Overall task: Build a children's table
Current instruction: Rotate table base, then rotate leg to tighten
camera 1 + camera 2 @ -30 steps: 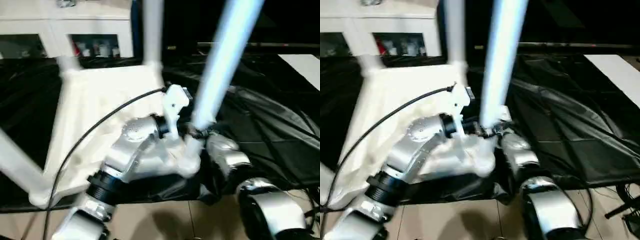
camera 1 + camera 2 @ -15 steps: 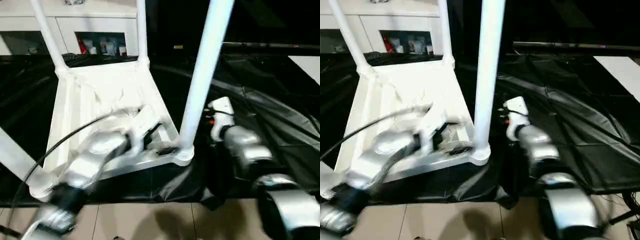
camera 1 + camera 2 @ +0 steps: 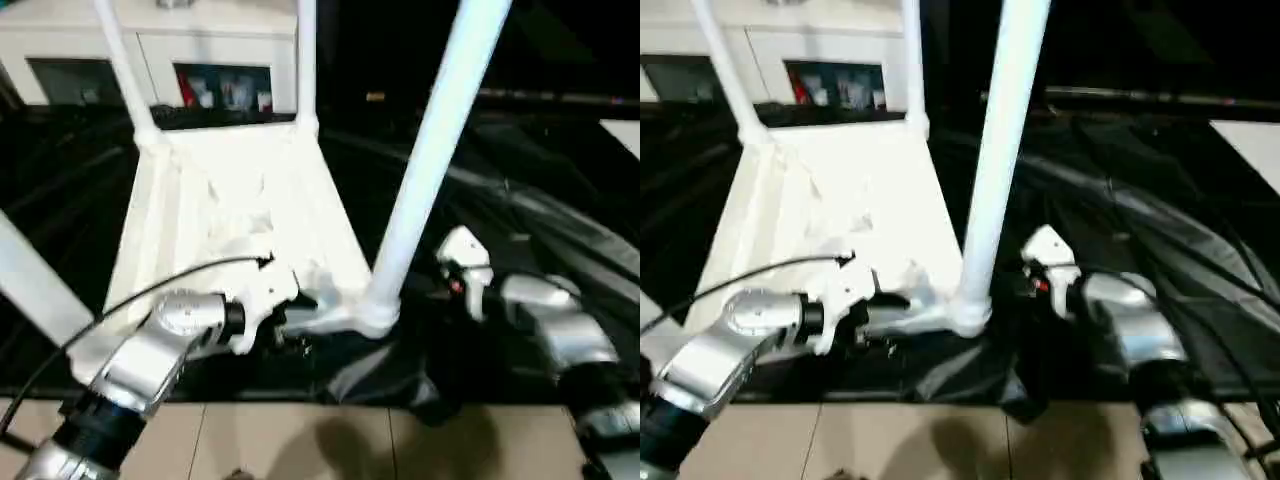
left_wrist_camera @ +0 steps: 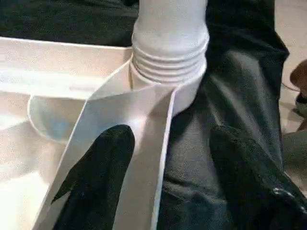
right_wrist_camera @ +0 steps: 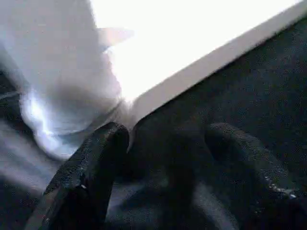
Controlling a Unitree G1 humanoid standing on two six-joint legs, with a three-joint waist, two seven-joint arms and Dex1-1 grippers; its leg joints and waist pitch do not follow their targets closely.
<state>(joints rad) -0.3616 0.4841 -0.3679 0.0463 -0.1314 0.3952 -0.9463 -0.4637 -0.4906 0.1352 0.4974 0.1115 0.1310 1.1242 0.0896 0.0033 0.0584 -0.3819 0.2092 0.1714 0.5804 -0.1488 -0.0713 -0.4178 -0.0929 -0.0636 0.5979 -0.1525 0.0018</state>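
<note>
We found the tabletop (image 3: 240, 215) lying upside down on black sheeting (image 3: 540, 210), legs upright in its corner sockets. The left gripper (image 4: 163, 182) straddled the near rim beside the nearest leg (image 3: 425, 170), jaws apart. The right gripper (image 5: 158, 177) sat by that same corner, jaws apart, holding nothing.
</note>
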